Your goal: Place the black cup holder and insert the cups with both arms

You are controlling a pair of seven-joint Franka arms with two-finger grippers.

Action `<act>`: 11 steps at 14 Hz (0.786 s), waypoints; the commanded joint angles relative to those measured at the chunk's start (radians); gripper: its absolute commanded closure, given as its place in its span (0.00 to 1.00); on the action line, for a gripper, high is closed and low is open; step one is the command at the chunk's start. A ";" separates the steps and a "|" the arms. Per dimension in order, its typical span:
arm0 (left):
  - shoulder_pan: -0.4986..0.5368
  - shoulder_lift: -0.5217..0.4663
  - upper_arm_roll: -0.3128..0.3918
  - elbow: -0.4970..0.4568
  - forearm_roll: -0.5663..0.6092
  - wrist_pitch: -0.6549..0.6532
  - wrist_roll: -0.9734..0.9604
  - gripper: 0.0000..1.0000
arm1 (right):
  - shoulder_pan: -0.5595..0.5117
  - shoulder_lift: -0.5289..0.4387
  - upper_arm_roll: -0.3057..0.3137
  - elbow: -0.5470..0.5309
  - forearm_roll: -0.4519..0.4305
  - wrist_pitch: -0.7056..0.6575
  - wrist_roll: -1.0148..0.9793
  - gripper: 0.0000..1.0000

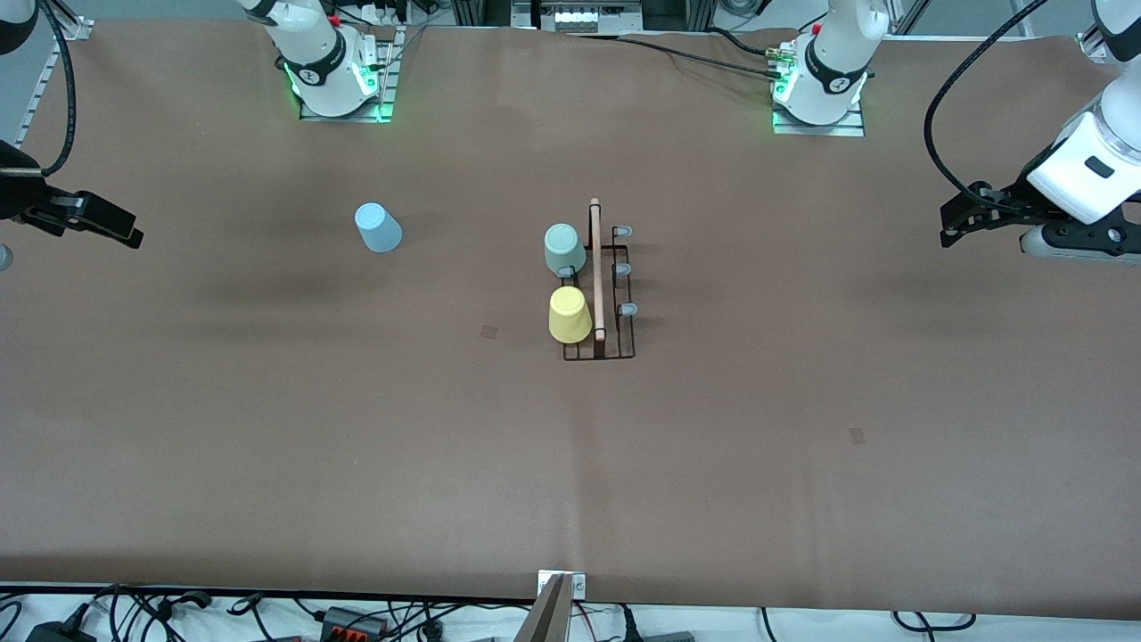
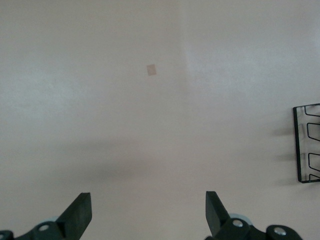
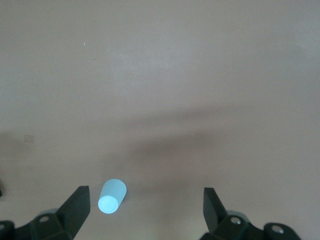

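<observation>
With green (image 1: 564, 248) and yellow (image 1: 570, 314) cups on the rack (image 1: 615, 294), both hands, left (image 1: 958, 223) and right (image 1: 125, 234), hang spread apart, blue cup (image 1: 378, 227) loose on the worktop (image 1: 802, 428).

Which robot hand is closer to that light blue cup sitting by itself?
The right hand. It hovers open over the right arm's end of the table, the light blue cup lying between it and the black cup holder. The left hand, also open, waits over the left arm's end.

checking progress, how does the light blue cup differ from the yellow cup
The light blue cup stands alone on the table toward the right arm's end; the yellow cup sits on the black cup holder. Blue is pale blue, yellow pastel yellow. Both are small tapered cups, upside down.
</observation>
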 commanded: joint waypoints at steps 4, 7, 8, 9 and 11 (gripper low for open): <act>0.004 0.013 -0.009 0.034 0.017 -0.032 -0.011 0.00 | -0.009 -0.007 0.006 0.001 -0.002 -0.007 -0.028 0.00; 0.004 0.013 -0.009 0.034 0.017 -0.032 -0.011 0.00 | -0.009 -0.007 0.008 0.002 0.000 -0.010 -0.026 0.00; 0.004 0.013 -0.009 0.034 0.017 -0.032 -0.011 0.00 | -0.009 -0.004 0.008 0.007 0.001 -0.010 -0.026 0.00; 0.004 0.013 -0.009 0.034 0.017 -0.032 -0.011 0.00 | -0.010 -0.003 0.008 0.007 0.002 -0.008 -0.028 0.00; 0.004 0.013 -0.009 0.034 0.017 -0.032 -0.009 0.00 | -0.012 0.002 0.006 0.007 0.011 0.002 -0.029 0.00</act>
